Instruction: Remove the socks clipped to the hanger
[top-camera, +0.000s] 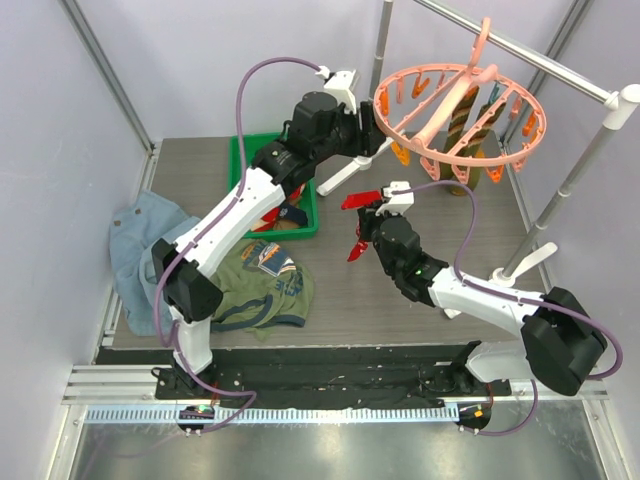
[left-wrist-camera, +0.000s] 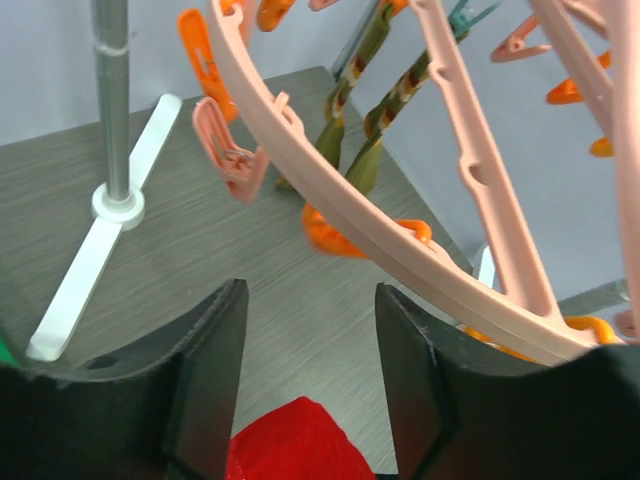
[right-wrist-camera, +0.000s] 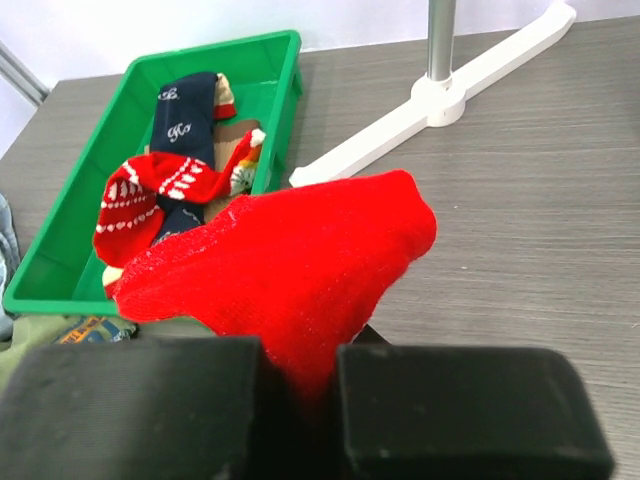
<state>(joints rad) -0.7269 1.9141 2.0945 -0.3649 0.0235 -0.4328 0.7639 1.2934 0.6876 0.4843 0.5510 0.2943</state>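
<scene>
The right claw (right-wrist-camera: 300, 372) is clamped on a plain red sock (right-wrist-camera: 290, 270) above the bench (right-wrist-camera: 520, 200). It is probably bound for the green tray (right-wrist-camera: 80, 200) at upper left, where a navy sock (right-wrist-camera: 185, 110) and a red patterned sock (right-wrist-camera: 150, 195) lie. The left claw (left-wrist-camera: 310, 330) stands apart and empty beside the pink hanger (left-wrist-camera: 330, 190), having just let go at the near rim.

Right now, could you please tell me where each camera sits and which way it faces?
Top external: above and behind the bases, looking down on the table; both arms, pink hanger and green tray show.
Left wrist: on the left arm, facing past the open left claw and hanger rim to olive striped socks.
Right wrist: on the right arm, looking over the right claw, shut on a red sock, towards the tray.
Shared: both wrist views catch the white stand foot and red sock.
</scene>
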